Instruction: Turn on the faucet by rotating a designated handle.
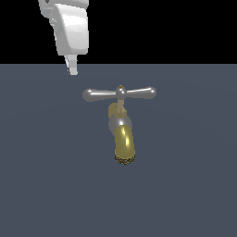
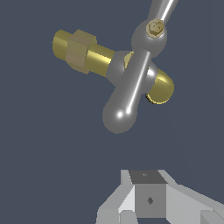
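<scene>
Faucet [image 1: 122,132] at mid-scene on a flat slate-grey desk [image 1: 194,185], brass-gold spout [image 1: 124,144] curving toward the camera and ending in a dark speckled rim, silver collar above the spout. Handle [image 1: 119,94] across the top of the faucet: slim silver crossbar, level in the exterior view, two tapered arms ending in rounded bulbs, small brass knob at the centre.

Tool [image 1: 72,68] above the faucet and toward the exterior view's left, well apart from the handle, nearest to the bulb on that side but not touching it. White arm housing directly above the tool, cut off by the picture's upper edge. Only one pale finger tip visible in the exterior view (gap between the fingers not shown), so released or clenched cannot be told; nothing seen between the fingers.

Wrist view: faucet [image 2: 96,57] seen from above, brass hex fitting and pipe on one side, gold spout [image 2: 161,89] curling out from beneath the crossbar. Handle [image 2: 133,83] running obliquely, one bulb large and close to the camera, brass knob at the hub. Tool [image 2: 148,210] only partly in frame, grey-white body, apart from the near bulb.
</scene>
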Tool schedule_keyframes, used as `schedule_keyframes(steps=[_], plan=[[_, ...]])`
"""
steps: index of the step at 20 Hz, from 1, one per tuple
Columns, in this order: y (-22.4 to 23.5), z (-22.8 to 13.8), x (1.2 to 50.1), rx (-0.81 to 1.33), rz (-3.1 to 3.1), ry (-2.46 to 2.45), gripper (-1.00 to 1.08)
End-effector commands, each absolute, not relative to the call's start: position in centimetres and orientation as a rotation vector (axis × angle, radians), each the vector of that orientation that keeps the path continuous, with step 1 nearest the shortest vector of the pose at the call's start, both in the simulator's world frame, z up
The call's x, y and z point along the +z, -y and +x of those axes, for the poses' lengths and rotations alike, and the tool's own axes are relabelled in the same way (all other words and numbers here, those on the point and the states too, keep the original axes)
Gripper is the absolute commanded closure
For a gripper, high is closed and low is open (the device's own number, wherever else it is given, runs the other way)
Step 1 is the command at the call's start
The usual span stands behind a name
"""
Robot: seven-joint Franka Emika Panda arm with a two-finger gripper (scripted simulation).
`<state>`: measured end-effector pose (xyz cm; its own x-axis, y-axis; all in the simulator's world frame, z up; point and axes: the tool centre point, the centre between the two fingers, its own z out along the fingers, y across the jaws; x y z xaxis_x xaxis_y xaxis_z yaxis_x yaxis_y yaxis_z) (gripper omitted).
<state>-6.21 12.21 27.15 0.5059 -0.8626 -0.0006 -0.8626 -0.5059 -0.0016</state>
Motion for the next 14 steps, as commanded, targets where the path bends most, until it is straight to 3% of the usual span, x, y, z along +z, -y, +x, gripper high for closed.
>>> schedule_keyframes(steps=[1,14], plan=[[-12.2,-5.0,26.1,-0.001,-2.682,-1.631,1.08],[-11.0,0.5,21.3,-0.001,-2.474,-1.937,1.08]])
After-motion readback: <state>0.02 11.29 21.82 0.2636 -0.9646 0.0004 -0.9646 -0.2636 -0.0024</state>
